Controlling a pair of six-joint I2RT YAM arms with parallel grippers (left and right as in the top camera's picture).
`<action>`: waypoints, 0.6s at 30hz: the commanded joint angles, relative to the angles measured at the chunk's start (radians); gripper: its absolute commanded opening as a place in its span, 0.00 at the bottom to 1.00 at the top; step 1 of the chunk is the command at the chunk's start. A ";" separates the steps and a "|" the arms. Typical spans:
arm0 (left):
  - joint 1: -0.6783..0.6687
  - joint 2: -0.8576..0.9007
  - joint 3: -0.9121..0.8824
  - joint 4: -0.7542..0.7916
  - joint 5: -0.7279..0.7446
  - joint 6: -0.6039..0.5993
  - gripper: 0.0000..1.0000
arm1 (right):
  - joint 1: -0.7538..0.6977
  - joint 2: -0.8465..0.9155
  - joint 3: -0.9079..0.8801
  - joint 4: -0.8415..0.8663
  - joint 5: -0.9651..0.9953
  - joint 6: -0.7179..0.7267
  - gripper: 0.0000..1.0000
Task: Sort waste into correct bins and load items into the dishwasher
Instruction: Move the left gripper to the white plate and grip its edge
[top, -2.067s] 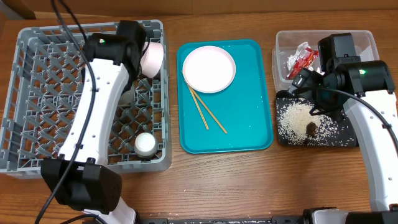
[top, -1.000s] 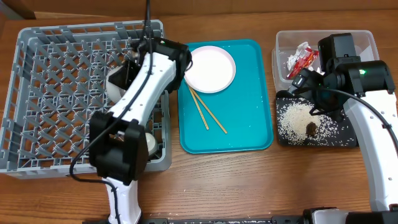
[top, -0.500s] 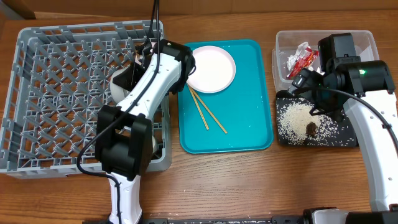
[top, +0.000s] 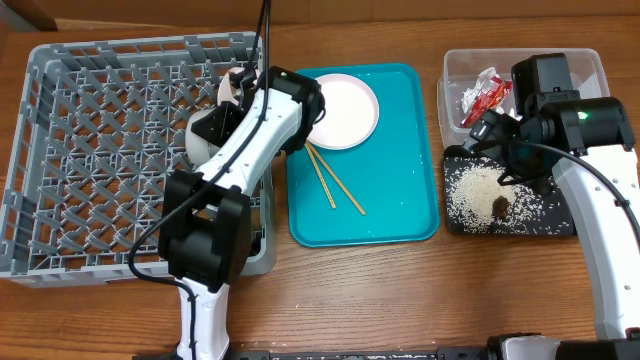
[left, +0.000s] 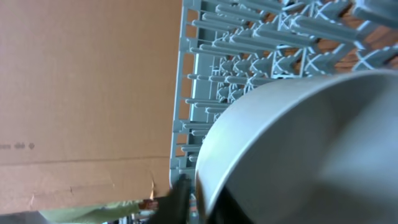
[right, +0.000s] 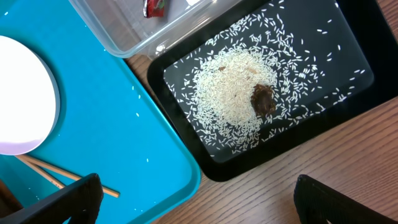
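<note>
From overhead I see the left arm stretched over the right side of the grey dish rack (top: 100, 150), its gripper (top: 240, 85) at the rack's far right corner beside a whitish bowl (top: 205, 135) that sits inside the rack; I cannot tell from here whether the jaws are parted or gripping. The teal tray (top: 400, 190) holds the white plate (top: 343, 110) and the 2 chopsticks (top: 335, 185), which lie just below the plate. On the right, the clear tub (top: 590, 65) contains the red wrapper (top: 482, 95), and the black tray (top: 560, 225) in front of it carries the rice (top: 478, 190) and the brown lump (top: 499, 207). The right gripper (top: 490, 130) hangs above the line where tub and black tray meet. At the left wrist, the bowl's pale wall (left: 298, 143) fills the lower right of the frame with the rack lattice (left: 249, 56) behind it (the fingers are hidden, so the grip stays unclear). At the right wrist, the dark fingertips (right: 68, 202) stand wide apart with nothing between them, above the black tray's rice (right: 233, 99) and lump (right: 263, 99).
</note>
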 joint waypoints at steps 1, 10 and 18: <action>-0.022 0.011 -0.004 -0.006 0.002 -0.011 0.41 | -0.003 -0.018 0.020 0.003 0.011 -0.004 1.00; -0.066 0.010 -0.001 -0.040 0.077 0.089 0.84 | -0.003 -0.018 0.020 0.003 0.010 -0.004 1.00; -0.066 0.006 0.014 -0.040 0.327 0.240 0.90 | -0.003 -0.018 0.020 0.003 0.011 -0.004 1.00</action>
